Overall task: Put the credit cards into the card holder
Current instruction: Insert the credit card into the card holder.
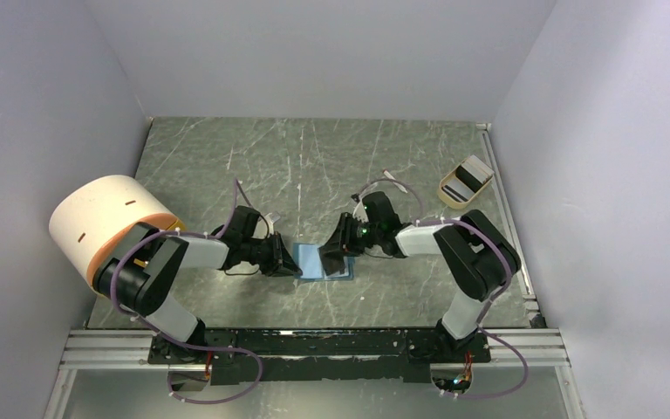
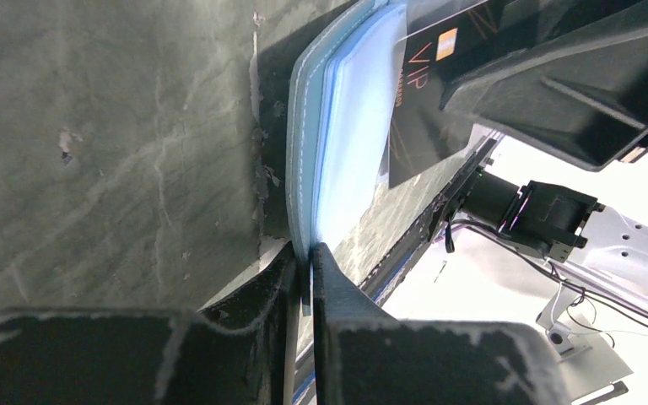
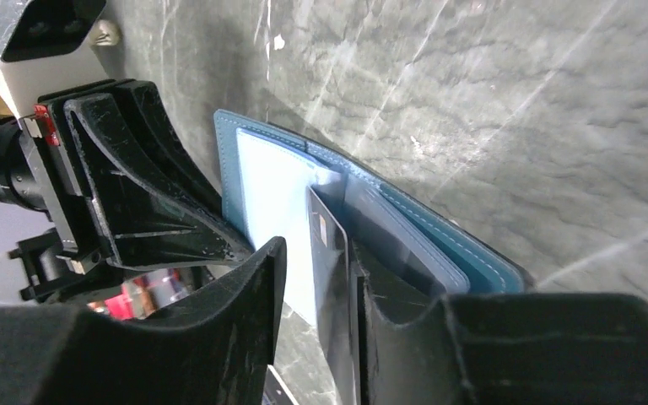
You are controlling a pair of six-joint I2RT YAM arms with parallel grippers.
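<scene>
One dark card (image 3: 331, 287), leading end seemingly in pale slot of card holder (image 3: 439, 224), long axis across right gripper (image 3: 316, 261) fingers; jaws parted, gap one side, no firm pinch. Card holder between both grippers; left gripper (image 2: 306, 257) clamped on its edge

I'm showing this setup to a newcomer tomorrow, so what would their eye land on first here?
In the middle, the left gripper pinches the edge of the blue card holder, and a dark card stands between the fingers of the right gripper, against the holder's pockets. A big white-and-orange cylinder sits at the far left.
</scene>
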